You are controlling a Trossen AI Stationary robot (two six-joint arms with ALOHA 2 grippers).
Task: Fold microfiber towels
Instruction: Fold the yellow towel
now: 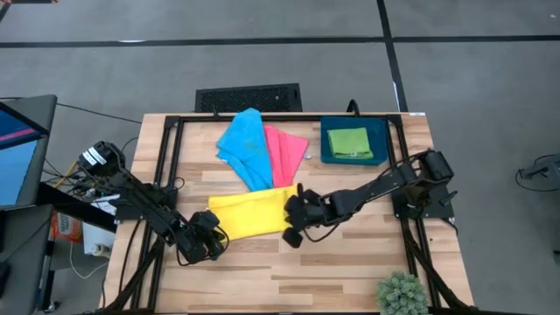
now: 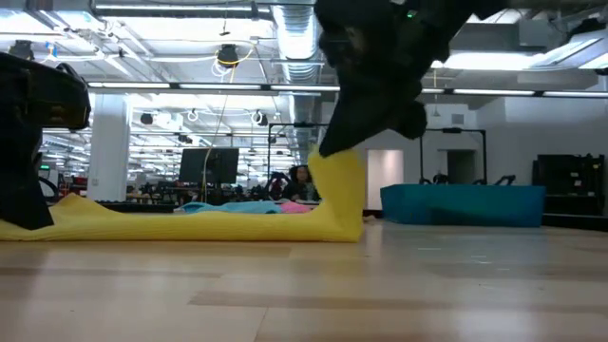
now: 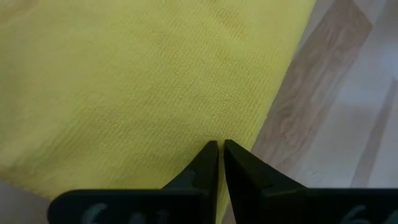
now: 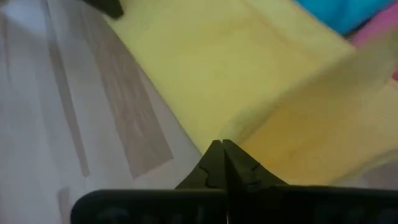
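Note:
A yellow towel (image 1: 249, 213) lies spread in the middle of the table, nearer the front. My left gripper (image 1: 217, 234) is shut at its near left corner, and my right gripper (image 1: 290, 229) is shut on its right end, which stands raised (image 2: 339, 180). A sky-blue towel (image 1: 246, 147) and a pink towel (image 1: 287, 150) lie rumpled behind it, the blue one partly over the pink. A folded green towel (image 1: 348, 143) rests in the dark blue tray (image 1: 325, 157) at the far right. My left gripper pinches the yellow towel's near edge (image 3: 205, 134) by its left corner between its two fingers, slanting down from the near left. The cloth there stays low on the table. Whether it has one layer or several I cannot tell. My right gripper pinches the yellow towel's right end (image 4: 249, 140) between its two fingers, slanting down from the right. That end (image 2: 342, 204) is lifted off the table and hangs down from the fingers, while the rest of the towel lies flat.
A small green plant (image 1: 402, 293) stands at the near right corner. Black frame rails (image 1: 166, 166) run along the table's left and right sides. Bare wood (image 1: 332, 271) shows in front of the yellow towel.

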